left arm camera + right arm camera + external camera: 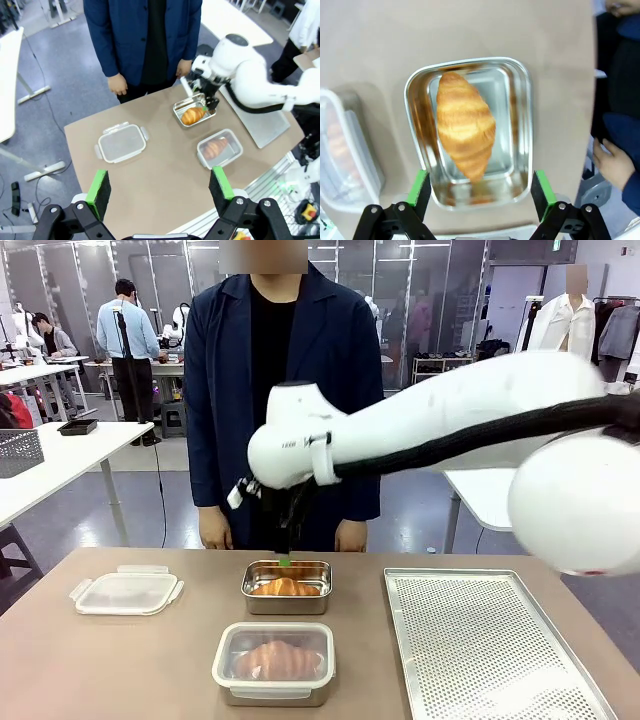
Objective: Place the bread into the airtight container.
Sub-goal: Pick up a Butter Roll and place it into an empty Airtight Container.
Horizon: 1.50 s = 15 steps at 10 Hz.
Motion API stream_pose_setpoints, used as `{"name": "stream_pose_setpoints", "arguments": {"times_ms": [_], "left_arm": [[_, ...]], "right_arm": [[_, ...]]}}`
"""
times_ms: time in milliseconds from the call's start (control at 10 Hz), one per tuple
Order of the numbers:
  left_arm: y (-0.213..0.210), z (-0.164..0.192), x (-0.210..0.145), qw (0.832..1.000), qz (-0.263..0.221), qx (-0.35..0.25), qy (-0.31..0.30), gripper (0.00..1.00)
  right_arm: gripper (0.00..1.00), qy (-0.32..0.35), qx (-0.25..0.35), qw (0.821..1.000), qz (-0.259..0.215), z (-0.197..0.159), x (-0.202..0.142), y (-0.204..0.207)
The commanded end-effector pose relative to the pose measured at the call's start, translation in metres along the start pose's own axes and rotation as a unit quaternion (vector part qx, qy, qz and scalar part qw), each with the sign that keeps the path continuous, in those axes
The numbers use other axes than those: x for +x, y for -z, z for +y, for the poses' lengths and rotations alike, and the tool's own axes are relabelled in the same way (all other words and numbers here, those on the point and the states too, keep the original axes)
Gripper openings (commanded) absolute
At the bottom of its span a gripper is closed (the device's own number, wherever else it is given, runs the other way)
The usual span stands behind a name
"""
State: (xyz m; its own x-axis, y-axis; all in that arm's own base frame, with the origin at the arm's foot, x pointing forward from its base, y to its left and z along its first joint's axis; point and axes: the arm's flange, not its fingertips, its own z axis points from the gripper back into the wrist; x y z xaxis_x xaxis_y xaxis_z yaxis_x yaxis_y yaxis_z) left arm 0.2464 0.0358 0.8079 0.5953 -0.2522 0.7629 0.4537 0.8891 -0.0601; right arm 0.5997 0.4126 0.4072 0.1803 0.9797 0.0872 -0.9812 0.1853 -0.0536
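A: Where is the bread point(465, 124) found at this moment?

B: It is seen lying inside the open steel container point(287, 587) at the far middle of the desk point(150, 660), just in front of the person point(285, 390). A croissant shape is shown, set diagonally across the container floor, so that its length is fitted within the walls.

A: And how is the right pincer point(480, 192) held?

B: It is poised directly over that container, its green-padded fingers point(420, 186) spread wide to either side of the bread, and nothing is gripped. That stance is judged to suit either a release just made or a straight lift clear.

A: Is the left pincer point(160, 187) engaged?

B: No. It is kept high and back over the near edge, jaws apart and empty, presumably so that the working area is left free.

A: What else is laid out?

B: A loose clear lid point(127, 592) is placed to the left, likely kept for sealing. A second lidded container point(274, 662), bread visible inside, sits nearer. A perforated tray point(490, 645) is set to the right.
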Motion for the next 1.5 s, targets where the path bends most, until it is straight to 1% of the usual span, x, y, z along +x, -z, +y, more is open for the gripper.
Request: {"name": "stream_pose_setpoints", "arguments": {"times_ms": [0,100,300,500,600,700,800,900,1000,1100,1300,1400], "left_arm": [[-0.002,0.0,0.001,1.0,0.005,-0.002,0.007,1.0],[-0.002,0.0,0.001,1.0,0.005,-0.002,0.007,1.0],[-0.002,0.0,0.001,1.0,0.005,-0.002,0.007,1.0],[-0.002,0.0,0.001,1.0,0.005,-0.002,0.007,1.0],[-0.002,0.0,0.001,1.0,0.005,-0.002,0.007,1.0],[-0.002,0.0,0.001,1.0,0.005,-0.002,0.007,1.0],[-0.002,0.0,0.001,1.0,0.005,-0.002,0.007,1.0],[-0.002,0.0,0.001,1.0,0.005,-0.002,0.007,1.0],[-0.002,0.0,0.001,1.0,0.005,-0.002,0.007,1.0],[-0.002,0.0,0.001,1.0,0.005,-0.002,0.007,1.0],[-0.002,0.0,0.001,1.0,0.005,-0.002,0.007,1.0],[-0.002,0.0,0.001,1.0,0.005,-0.002,0.007,1.0]], "right_arm": [[1.0,0.069,-0.001,0.998,-0.012,0.02,-0.042,-0.051],[1.0,0.105,-0.001,0.994,-0.013,0.026,-0.068,-0.082],[1.0,0.149,-0.019,0.989,-0.011,0.039,-0.117,-0.13],[1.0,0.252,-0.026,0.967,-0.033,0.048,-0.169,-0.178],[1.0,0.295,-0.042,0.953,-0.055,0.059,-0.198,-0.209],[1.0,0.32,-0.058,0.943,-0.067,0.07,-0.222,-0.238],[1.0,0.35,-0.072,0.929,-0.096,0.08,-0.249,-0.267],[1.0,0.365,-0.085,0.918,-0.128,0.094,-0.275,-0.295],[1.0,0.366,-0.095,0.913,-0.155,0.113,-0.302,-0.321],[1.0,0.369,-0.104,0.909,-0.163,0.128,-0.321,-0.339],[1.0,0.388,-0.131,0.898,-0.162,0.161,-0.35,-0.372],[1.0,0.399,-0.142,0.887,-0.185,0.179,-0.366,-0.393]]}}
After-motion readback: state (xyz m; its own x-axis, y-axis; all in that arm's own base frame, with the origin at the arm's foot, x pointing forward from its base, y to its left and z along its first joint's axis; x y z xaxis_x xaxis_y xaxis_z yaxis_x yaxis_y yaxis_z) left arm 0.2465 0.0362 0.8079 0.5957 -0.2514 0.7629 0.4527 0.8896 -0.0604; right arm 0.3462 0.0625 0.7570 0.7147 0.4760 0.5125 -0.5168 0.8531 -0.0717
